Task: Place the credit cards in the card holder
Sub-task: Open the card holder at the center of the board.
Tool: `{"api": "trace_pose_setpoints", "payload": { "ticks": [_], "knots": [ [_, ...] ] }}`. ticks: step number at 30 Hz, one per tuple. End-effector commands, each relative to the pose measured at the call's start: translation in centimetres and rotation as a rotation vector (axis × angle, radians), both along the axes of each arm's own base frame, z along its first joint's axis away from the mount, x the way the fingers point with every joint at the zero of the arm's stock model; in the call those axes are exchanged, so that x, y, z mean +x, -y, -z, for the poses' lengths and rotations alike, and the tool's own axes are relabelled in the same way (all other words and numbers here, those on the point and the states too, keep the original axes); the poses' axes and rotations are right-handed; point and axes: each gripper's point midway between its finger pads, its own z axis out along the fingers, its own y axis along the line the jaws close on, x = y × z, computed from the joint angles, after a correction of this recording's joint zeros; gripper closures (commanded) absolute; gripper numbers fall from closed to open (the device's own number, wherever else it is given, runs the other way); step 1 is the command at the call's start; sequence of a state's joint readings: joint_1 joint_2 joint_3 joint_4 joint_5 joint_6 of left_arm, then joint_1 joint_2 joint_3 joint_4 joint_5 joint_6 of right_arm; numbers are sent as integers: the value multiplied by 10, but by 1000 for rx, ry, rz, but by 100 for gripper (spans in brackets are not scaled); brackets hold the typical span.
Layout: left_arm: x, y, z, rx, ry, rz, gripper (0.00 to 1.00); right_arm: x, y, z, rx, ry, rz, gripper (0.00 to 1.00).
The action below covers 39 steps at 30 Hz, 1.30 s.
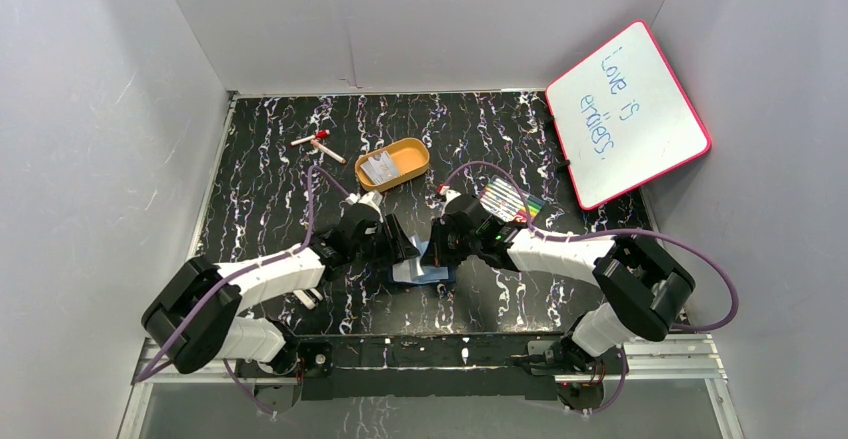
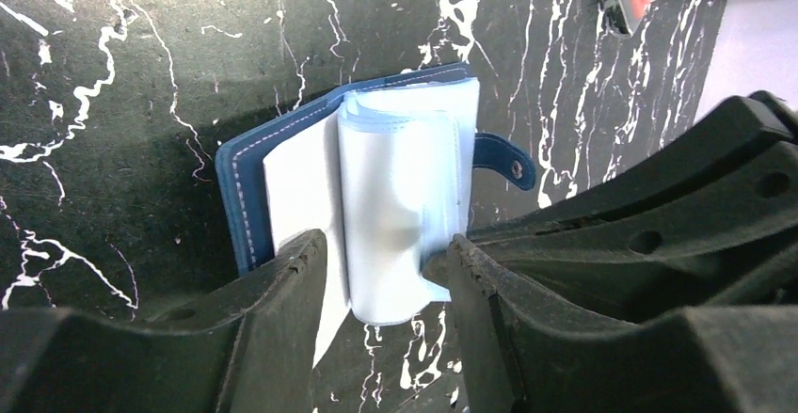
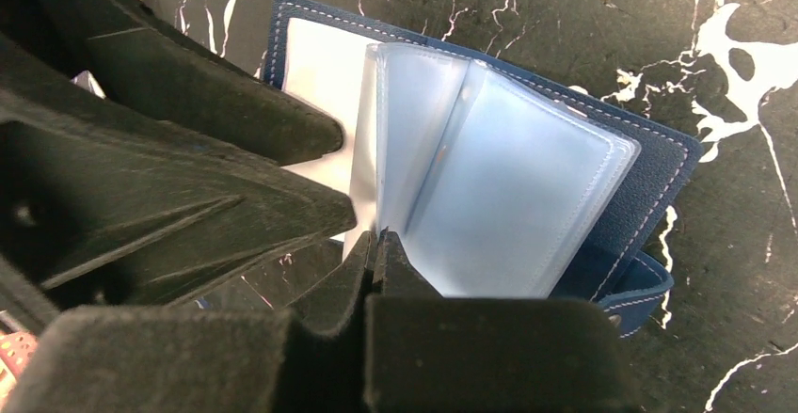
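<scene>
One black marbled table (image 1: 260,189), grey walls (image 1: 400,19); left gripper (image 2: 386,248) parted, right gripper (image 3: 376,244) pinching card holder (image 3: 527,187).

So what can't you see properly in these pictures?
Top view: most of the card holder, hidden under the left gripper and right gripper.
Top view: print on the credit cards in the orange tray, too small.
Left wrist view: whether any card is inside the sleeves, blurred and cloudy.
Right wrist view: whether the right gripper pinches a sleeve; its fingertips cover the spot.
</scene>
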State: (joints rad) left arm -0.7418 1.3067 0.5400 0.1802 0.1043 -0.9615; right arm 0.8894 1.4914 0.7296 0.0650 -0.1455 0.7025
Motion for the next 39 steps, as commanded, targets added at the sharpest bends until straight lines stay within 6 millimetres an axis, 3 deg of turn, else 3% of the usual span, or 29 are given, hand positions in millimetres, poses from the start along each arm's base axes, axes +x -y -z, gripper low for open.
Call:
{"api": "trace_pose_setpoints", "payload": {
  "ticks": [1,6,11,17,29,33,39],
  "knots": [
    [8,7,-7,-7,23,1,53,10,-14,-20,69,51,-22,100],
    [11,8,0,6,16,-4,59,9,-15,-22,79,53,-33,100],
    [13,8,2,19,12,-9,84,8,-14,-24,82,57,-39,100],
    [12,4,5,40,7,-12,100,6,-12,-23,79,58,-34,100],
    [8,-13,12,108,5,-42,98,12,23,-1,-55,38,83,100],
    [11,-21,14,149,17,-68,85,10,26,5,-70,28,86,100],
    [14,-28,-1,163,58,-81,64,9,32,8,-95,21,95,100]
  ]
}}
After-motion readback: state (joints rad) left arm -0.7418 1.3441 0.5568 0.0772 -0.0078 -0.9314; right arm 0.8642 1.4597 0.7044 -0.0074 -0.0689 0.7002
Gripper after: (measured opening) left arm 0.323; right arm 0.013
